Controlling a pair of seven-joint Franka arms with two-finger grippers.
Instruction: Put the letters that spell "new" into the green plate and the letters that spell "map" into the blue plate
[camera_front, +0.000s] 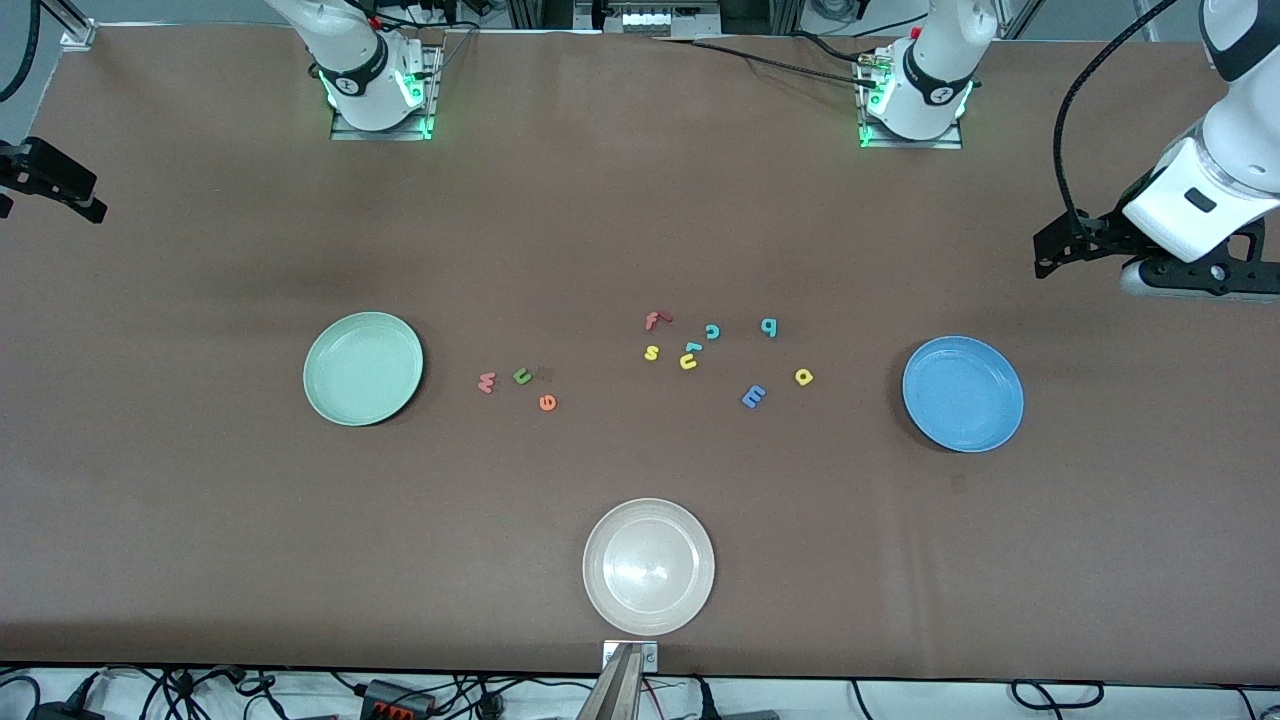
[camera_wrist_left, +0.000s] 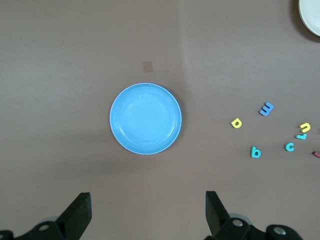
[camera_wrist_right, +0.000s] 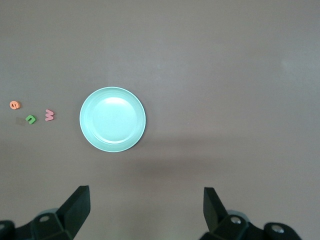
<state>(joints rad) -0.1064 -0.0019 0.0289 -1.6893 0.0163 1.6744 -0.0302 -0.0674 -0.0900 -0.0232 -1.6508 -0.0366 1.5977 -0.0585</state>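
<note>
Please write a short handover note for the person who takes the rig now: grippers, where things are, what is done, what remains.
Left gripper: open, high over the blue plate's end.
Right gripper: open, above the green plate.
Pink w, green n, orange e lie beside the green plate.
Blue m, yellow a, teal p lie nearer the blue plate.
Done: nothing. Left: all the letters.

The green plate (camera_front: 363, 368) was pale mint; beside it lay a pink-red w (camera_front: 487, 382), dark green n (camera_front: 522, 376) and orange e (camera_front: 547, 402). Toward the medium-blue plate (camera_front: 962, 393) lay a blue m (camera_front: 754, 396), yellow a (camera_front: 803, 376) and teal p (camera_front: 768, 326).
</note>
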